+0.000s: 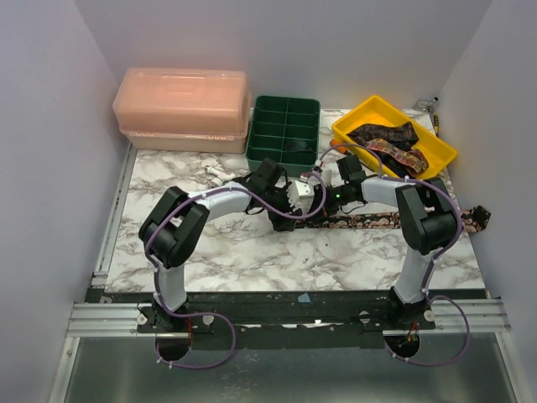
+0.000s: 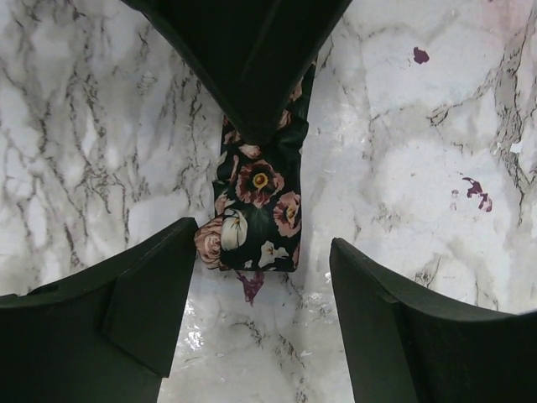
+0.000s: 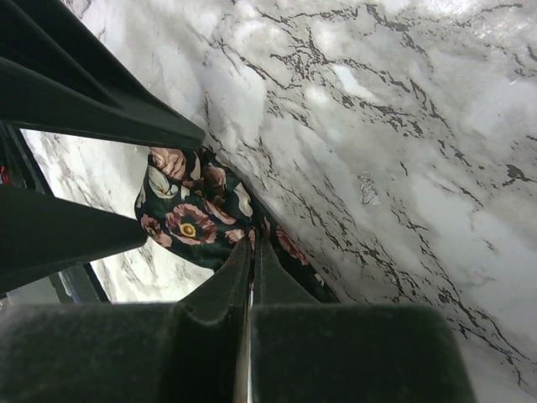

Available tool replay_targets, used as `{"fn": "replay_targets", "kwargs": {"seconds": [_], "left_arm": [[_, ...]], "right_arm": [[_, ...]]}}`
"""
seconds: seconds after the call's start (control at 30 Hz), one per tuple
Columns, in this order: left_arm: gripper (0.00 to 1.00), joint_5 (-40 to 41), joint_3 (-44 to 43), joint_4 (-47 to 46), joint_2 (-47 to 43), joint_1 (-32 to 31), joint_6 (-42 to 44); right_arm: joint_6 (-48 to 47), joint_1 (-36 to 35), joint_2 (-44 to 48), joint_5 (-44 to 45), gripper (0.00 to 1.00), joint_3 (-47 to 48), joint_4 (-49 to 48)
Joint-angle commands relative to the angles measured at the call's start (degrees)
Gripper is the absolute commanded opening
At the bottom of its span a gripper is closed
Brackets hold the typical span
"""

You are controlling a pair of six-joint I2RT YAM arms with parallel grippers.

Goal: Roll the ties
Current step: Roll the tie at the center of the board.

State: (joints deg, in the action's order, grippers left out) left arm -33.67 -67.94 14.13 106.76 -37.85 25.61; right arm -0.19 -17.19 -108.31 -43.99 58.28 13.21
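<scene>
The left jaws stood wide open, one finger [image 2: 143, 294] on either side of the end of the tie [image 2: 262, 201] — not gripping it. The right jaws were shut, tips apparently pressing that tie onto the marble desk [image 2: 403, 168]. It stretched rightward along the desk — more ties [image 1: 390, 143] lay in the yellow tray [image 1: 352, 120].

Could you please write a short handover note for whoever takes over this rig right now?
Left gripper: jaws open, straddling the end of the tie, not gripping it.
Right gripper: jaws shut, tips down on the same tie.
That tie lies stretched out on the table; more ties sit in the yellow bin.
Done: one tie laid out, its end perhaps folded over.
Left: roll it, then the others.
</scene>
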Motion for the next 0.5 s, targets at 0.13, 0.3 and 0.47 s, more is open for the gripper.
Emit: {"fn": "replay_targets", "kwargs": {"seconds": [0.13, 0.3, 0.47], "left_arm": [[0.67, 1.4, 4.1, -4.0, 0.9, -1.2, -1.2], [0.57, 1.2, 5.6, -7.3, 1.0, -1.2, -2.4], [0.44, -1.0, 4.8, -12.3, 0.0, -1.8, -5.5]], "right_arm": [[-6.9, -0.1, -2.3, 9.7, 0.01, -1.1, 5.8], [-7.8, 0.0, -2.5, 9.5, 0.01, -1.0, 6.3], [-7.9, 0.0, -3.0, 9.1, 0.01, -0.8, 6.3]]}}
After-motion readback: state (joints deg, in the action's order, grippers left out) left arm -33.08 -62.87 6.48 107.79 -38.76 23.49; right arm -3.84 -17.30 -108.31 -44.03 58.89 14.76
